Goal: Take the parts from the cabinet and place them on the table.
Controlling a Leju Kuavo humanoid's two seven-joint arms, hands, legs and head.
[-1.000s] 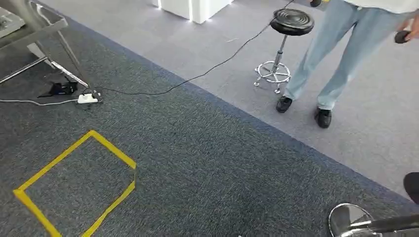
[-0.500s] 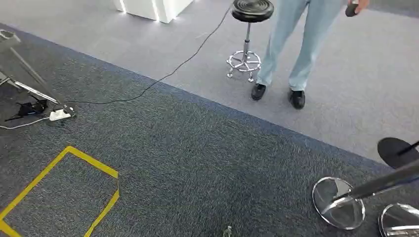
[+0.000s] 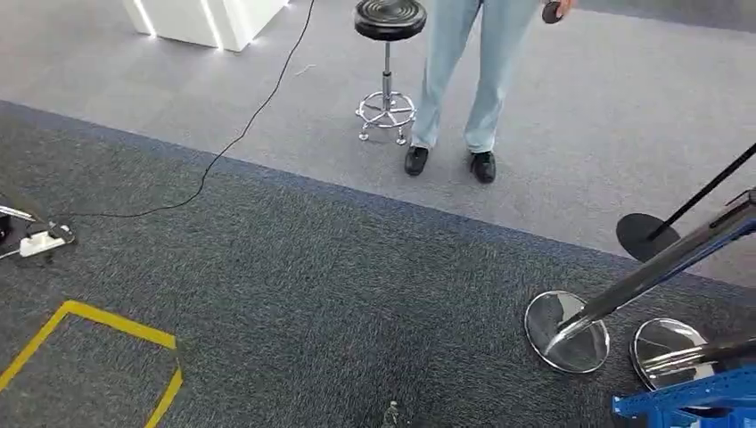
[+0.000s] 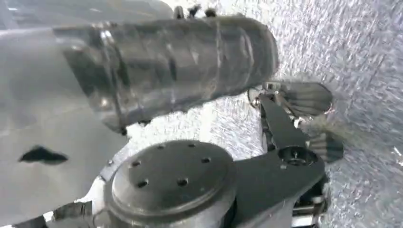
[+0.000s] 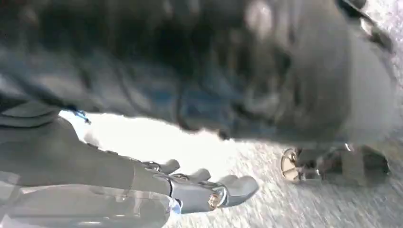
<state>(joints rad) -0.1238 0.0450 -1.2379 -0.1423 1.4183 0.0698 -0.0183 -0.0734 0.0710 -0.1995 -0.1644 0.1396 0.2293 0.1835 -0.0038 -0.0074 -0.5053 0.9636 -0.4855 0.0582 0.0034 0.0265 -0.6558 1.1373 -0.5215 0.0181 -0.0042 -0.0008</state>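
Where the head looks: dark carpet — a person stands beside a black stool
Left hand: fingers apart, nothing held
Right hand: fingers stretched out, empty
Parts: cannot tell where

a person in pale trousers and black shoes stands beside a black stool on light grey floor. a black cable crosses the dark carpet near yellow tape. two chrome bases lie right, beside perhaps a blue frame.
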